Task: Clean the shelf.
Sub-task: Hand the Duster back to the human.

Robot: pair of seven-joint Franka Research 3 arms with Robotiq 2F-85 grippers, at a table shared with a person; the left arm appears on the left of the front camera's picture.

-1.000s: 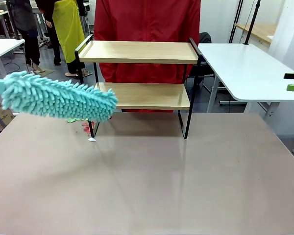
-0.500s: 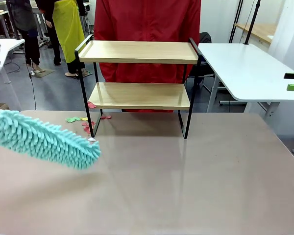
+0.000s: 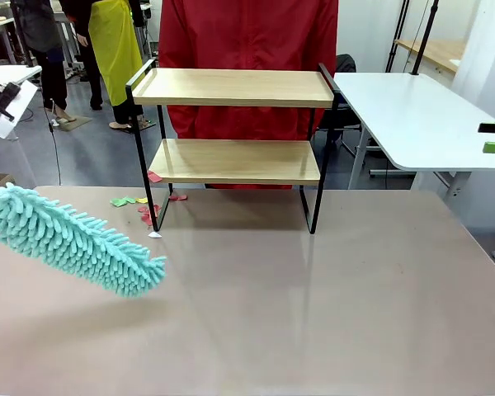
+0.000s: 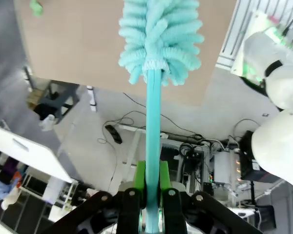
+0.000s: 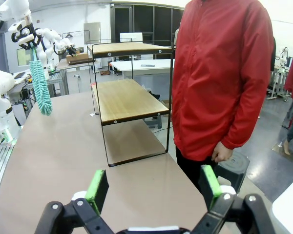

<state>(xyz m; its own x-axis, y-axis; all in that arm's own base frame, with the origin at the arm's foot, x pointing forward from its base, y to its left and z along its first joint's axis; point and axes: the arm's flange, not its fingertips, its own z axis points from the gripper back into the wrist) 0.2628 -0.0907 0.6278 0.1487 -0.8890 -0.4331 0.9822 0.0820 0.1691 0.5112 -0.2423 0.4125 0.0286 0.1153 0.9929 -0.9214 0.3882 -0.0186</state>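
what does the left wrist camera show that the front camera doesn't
Left wrist view alone: the left gripper shut on the teal handle of the duster, plus cables and equipment on the floor under the table edge. Front view alone: the shelf, its top board bare, a red scrap on the lower one, colored scraps on the table by its left legs, and a person in a red jacket behind it. Both share the fluffy duster head held over the brown table.
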